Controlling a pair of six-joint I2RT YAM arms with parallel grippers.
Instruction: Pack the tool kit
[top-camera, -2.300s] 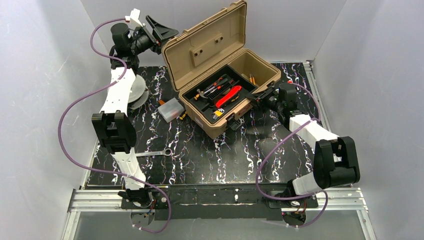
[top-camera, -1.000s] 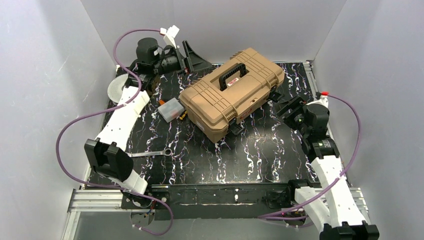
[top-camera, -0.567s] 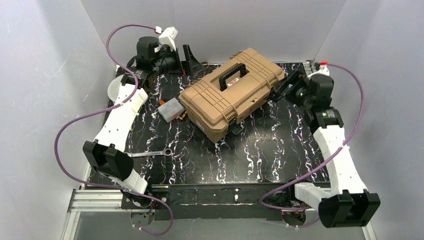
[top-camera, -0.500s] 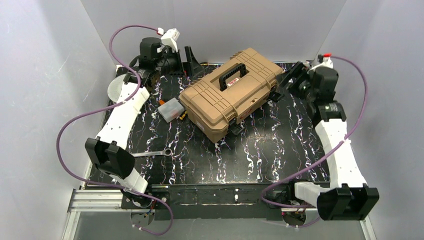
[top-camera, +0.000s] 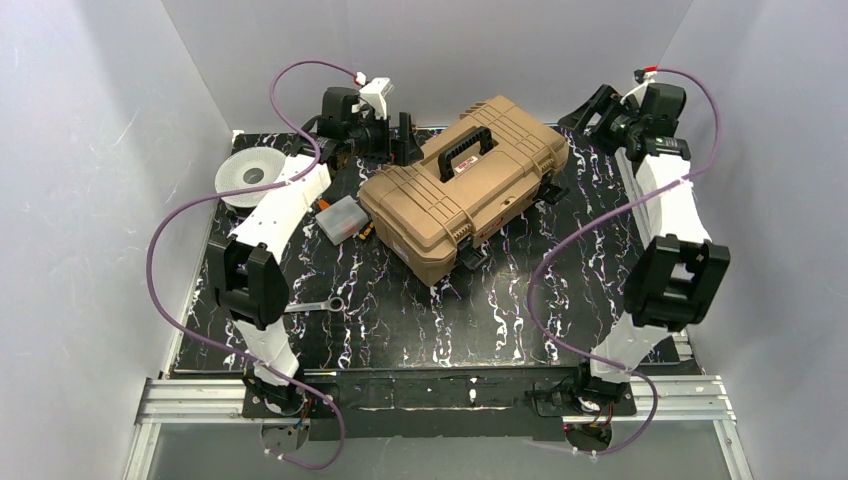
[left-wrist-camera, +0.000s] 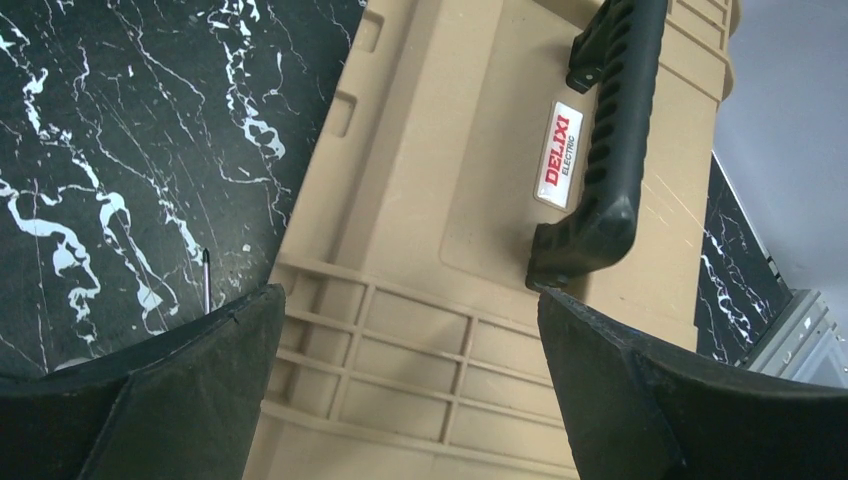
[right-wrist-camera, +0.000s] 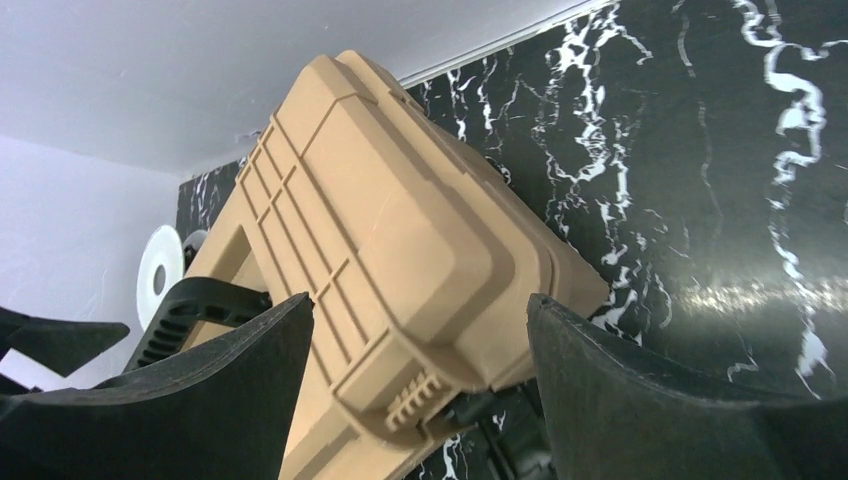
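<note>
toolbox (top-camera: 438, 207) contents hidden under shut lid, wrench (top-camera: 318, 305) end behind left arm (top-camera: 246, 286)

The closed tan toolbox (right-wrist-camera: 400, 250) is seen lying diagonally from upper centre to lower left on the black marbled surface (right-wrist-camera: 700, 200). Its black handle (right-wrist-camera: 190, 305) is shown at left, beside a pale round spool (right-wrist-camera: 158, 275). The right claw (right-wrist-camera: 418, 300) is held spread wide, with nothing gripped.

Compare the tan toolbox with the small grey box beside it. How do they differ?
Size: the toolbox is far larger than the small box. Colour: the toolbox is tan, the small box pale grey. Fittings: the toolbox carries a black handle on its lid; the small box shows none. Both are rectangular and sit on the black marbled table.
</note>
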